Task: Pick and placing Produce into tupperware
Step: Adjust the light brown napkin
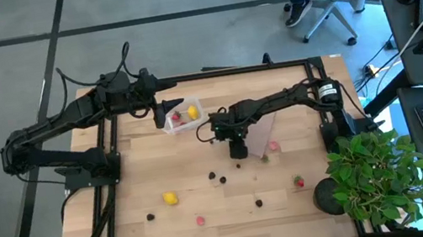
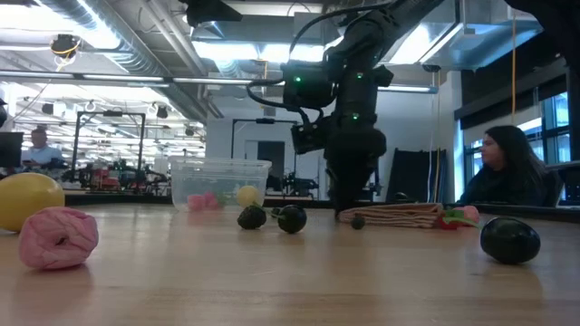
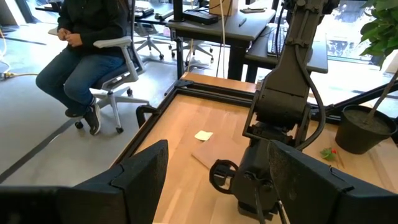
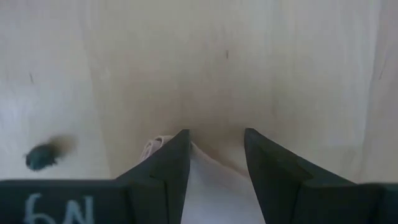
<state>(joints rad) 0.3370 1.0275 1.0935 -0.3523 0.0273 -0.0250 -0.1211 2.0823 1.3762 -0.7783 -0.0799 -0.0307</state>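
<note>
Several small produce pieces lie scattered near you on the pale wooden table (image 1: 236, 217), among them a yellow lemon-like piece (image 1: 170, 198). Mid-table, your right gripper (image 1: 236, 154) points down, fingers parted and empty at the edge of the pale folded cloth. Farther back, your left gripper (image 1: 170, 112), wide open, hovers beside the small clear plastic tupperware tub (image 1: 183, 114), which holds red and yellow fruit.
</note>
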